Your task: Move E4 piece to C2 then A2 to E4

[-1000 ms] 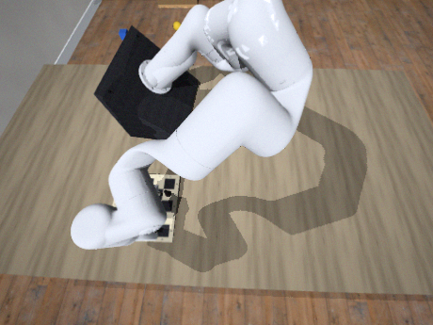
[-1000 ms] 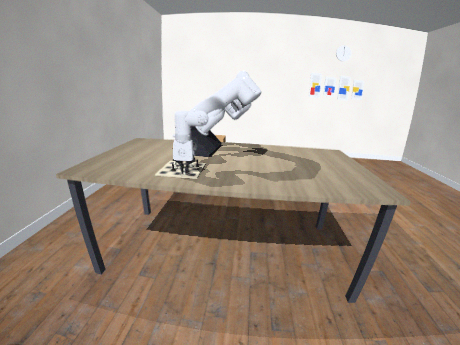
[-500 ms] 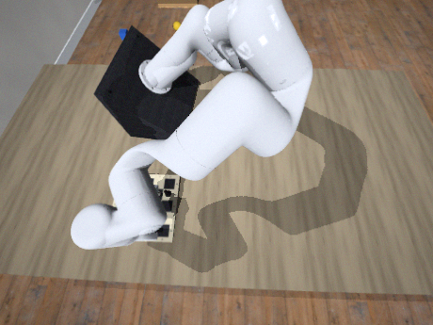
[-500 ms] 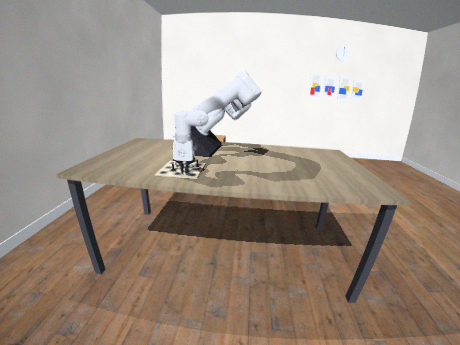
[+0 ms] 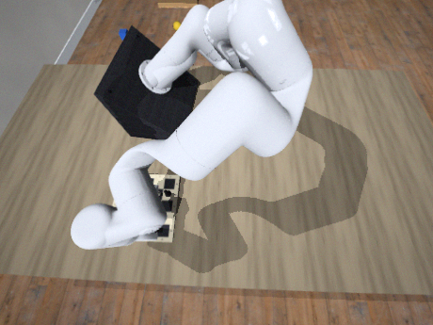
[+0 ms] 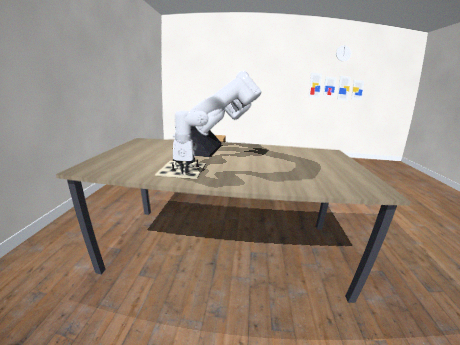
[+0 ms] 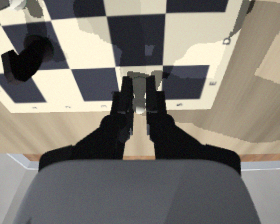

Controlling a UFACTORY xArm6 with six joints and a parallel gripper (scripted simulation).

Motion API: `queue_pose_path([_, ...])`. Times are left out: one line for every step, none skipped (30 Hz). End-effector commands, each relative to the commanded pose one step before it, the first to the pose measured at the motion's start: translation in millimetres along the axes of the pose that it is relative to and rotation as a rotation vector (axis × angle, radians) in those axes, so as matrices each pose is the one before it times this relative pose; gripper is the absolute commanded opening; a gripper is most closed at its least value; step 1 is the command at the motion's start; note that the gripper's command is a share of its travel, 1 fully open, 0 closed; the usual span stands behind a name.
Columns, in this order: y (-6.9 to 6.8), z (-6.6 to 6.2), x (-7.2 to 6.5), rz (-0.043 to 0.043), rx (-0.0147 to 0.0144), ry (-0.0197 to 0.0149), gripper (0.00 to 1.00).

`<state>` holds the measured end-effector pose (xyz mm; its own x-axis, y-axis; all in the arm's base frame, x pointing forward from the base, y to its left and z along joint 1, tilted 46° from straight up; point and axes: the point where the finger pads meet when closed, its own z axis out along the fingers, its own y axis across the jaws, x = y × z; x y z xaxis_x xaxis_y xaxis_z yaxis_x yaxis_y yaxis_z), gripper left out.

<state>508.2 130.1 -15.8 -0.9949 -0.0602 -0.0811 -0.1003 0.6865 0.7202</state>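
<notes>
Hand (image 7: 139, 102) clamped on a pale piece (image 7: 139, 104), low over the board's (image 7: 90, 45) edge squares.

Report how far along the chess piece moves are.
Done: neither move can be confirmed; the arm hides most of the board from above. In hand: the gripper is shut on a pale piece over the board's edge row, fingers pinching it. A dark piece stands elsewhere. Left: set this piece upright in its target square; which move it belongs to is unclear.
</notes>
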Motion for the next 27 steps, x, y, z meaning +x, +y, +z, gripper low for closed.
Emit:
queue_pose_path([-0.03,-1.41,-1.32,-0.00089,0.00085,-0.00328,0.0])
queue_pose_path([0.0,0.0,0.0,0.0,0.0,0.0,0.0])
queue_pose_path([0.0,0.0,0.0,0.0,0.0,0.0,0.0])
queue_pose_path([0.0,0.0,0.0,0.0,0.0,0.0,0.0])
queue_pose_path([0.0,0.0,0.0,0.0,0.0,0.0,0.0])
queue_pose_path([0.0,0.0,0.0,0.0,0.0,0.0,0.0])
queue_pose_path([0.0,0.0,0.0,0.0,0.0,0.0,0.0])
queue_pose_path([0.0,0.0,0.0,0.0,0.0,0.0,0.0])
queue_pose_path([0.0,0.0,0.0,0.0,0.0,0.0,0.0])
queue_pose_path([0.0,0.0,0.0,0.0,0.0,0.0,0.07])
queue_pose_path([0.0,0.0,0.0,0.0,0.0,0.0,0.07])
queue_pose_path([0.0,0.0,0.0,0.0,0.0,0.0,0.07])
queue_pose_path([0.0,0.0,0.0,0.0,0.0,0.0,0.14])
queue_pose_path([0.0,0.0,0.0,0.0,0.0,0.0,0.14])
queue_pose_path([0.0,0.0,0.0,0.0,0.0,0.0,0.14])
queue_pose_path([0.0,0.0,0.0,0.0,0.0,0.0,0.21])
queue_pose_path([0.0,0.0,0.0,0.0,0.0,0.0,0.21])
queue_pose_path([0.0,0.0,0.0,0.0,0.0,0.0,0.21])
queue_pose_path([0.0,0.0,0.0,0.0,0.0,0.0,0.27])
queue_pose_path([0.0,0.0,0.0,0.0,0.0,0.0,0.27])
queue_pose_path([0.0,0.0,0.0,0.0,0.0,0.0,0.27])
queue_pose_path([0.0,0.0,0.0,0.0,0.0,0.0,0.27])
queue_pose_path([0.0,0.0,0.0,0.0,0.0,0.0,0.27])
queue_pose_path([0.0,0.0,0.0,0.0,0.0,0.0,0.34])
queue_pose_path([0.0,0.0,0.0,0.0,0.0,0.0,0.34])
queue_pose_path([0.0,0.0,0.0,0.0,0.0,0.0,0.34])
queue_pose_path([0.0,0.0,0.0,0.0,0.0,0.0,0.34])
